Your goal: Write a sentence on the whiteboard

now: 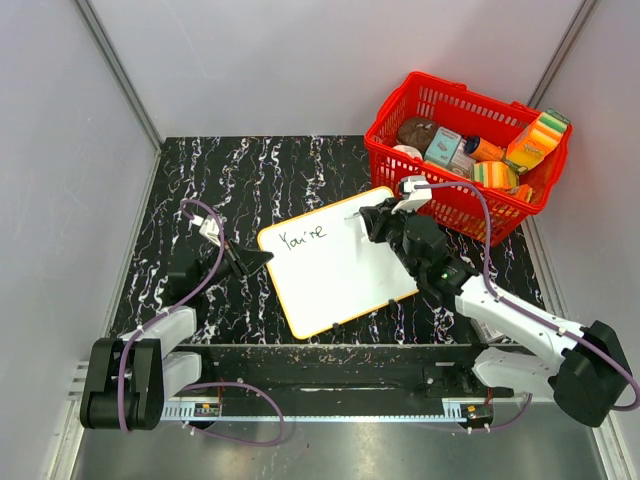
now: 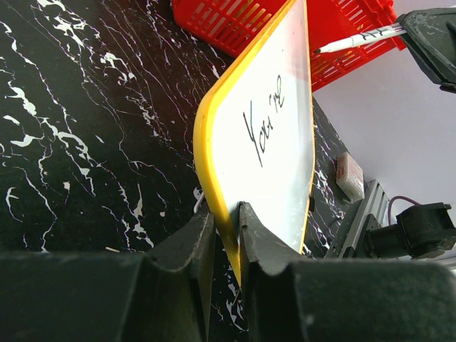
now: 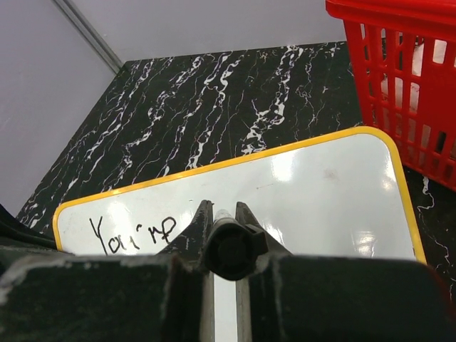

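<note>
The whiteboard is held tilted over the black marbled table, white with an orange-yellow rim, with "You're" written near its far left corner. My left gripper is shut on the board's left edge; in the left wrist view its fingers pinch the yellow rim. My right gripper is shut on a marker with a white barrel; its tip is over the board's far side, right of the writing. The right wrist view shows the marker's black end between the fingers, above the board. It also shows in the left wrist view.
A red basket with several items, among them striped sponges and boxes, stands at the far right, close to the board's far right corner. Grey walls close in the table on the left, back and right. A metal rail runs along the near edge.
</note>
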